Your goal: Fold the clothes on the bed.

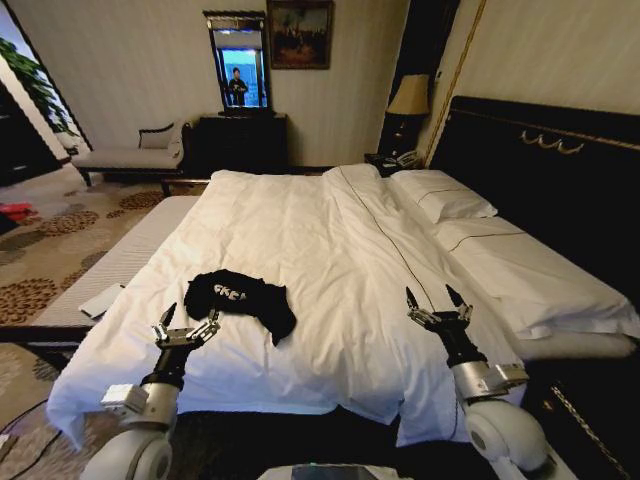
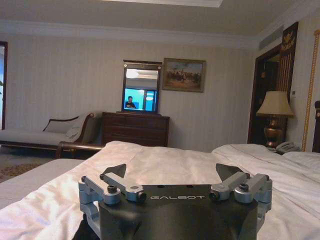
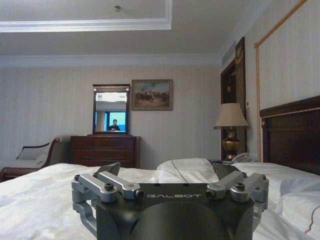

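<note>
A crumpled black T-shirt [image 1: 243, 299] with white lettering lies on the white duvet of the bed [image 1: 330, 250], near its front left part. My left gripper [image 1: 187, 320] hovers open just in front and to the left of the shirt, fingers pointing up and away. My right gripper [image 1: 436, 300] is open too, over the duvet well to the right of the shirt and apart from it. In the left wrist view the open left gripper [image 2: 171, 173] faces across the bed; in the right wrist view the open right gripper [image 3: 167, 170] does the same.
White pillows [image 1: 440, 193] lie at the dark headboard [image 1: 545, 165] on the right. A dark dresser [image 1: 243, 142] with a mirror and a pale chaise [image 1: 128, 156] stand at the far wall. A lamp [image 1: 409, 96] stands on the nightstand. Patterned carpet lies to the left.
</note>
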You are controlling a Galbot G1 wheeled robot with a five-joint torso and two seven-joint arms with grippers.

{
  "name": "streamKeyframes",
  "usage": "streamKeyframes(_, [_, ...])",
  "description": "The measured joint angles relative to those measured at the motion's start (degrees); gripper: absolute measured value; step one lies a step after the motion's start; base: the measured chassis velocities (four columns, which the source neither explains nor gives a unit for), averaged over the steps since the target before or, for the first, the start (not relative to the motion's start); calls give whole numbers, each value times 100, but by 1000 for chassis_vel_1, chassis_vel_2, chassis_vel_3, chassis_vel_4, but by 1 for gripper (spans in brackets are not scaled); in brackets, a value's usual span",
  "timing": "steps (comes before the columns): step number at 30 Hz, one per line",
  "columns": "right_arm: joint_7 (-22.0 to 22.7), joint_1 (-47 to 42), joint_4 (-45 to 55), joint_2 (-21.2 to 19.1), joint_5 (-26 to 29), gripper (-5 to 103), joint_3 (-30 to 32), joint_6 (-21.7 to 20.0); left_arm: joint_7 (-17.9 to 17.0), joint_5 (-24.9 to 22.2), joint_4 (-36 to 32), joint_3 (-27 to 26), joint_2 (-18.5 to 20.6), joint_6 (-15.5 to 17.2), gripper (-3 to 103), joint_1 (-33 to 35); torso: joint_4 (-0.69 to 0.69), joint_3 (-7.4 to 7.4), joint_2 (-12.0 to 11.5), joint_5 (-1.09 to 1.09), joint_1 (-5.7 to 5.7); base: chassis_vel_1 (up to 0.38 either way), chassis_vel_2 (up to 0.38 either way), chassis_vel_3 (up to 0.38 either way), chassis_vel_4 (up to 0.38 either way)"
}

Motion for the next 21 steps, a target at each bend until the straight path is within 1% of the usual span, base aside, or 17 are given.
streamKeyframes(12, [20,40,-87,53,-38,100,-79,38,-4,-5,63,-15,3,-19,100,-21,0,0,0,0,0,0,0,0,0])
streamKeyframes(17, [26,79,-124,62,-56,100,-114,50,-6,-5,99,-17,1,-19,100,-55,-1,0,0,0,0,-50,57,55,-49])
streamKeyframes(19, [26,94,-136,63,-63,100,-134,51,-9,-6,122,-17,0,-19,100,-72,2,0,0,0,0,-27,32,21,-26])
streamKeyframes(21, [26,98,-139,63,-65,100,-140,52,-10,-6,131,-17,0,-19,100,-78,1,0,0,0,0,0,0,0,0])
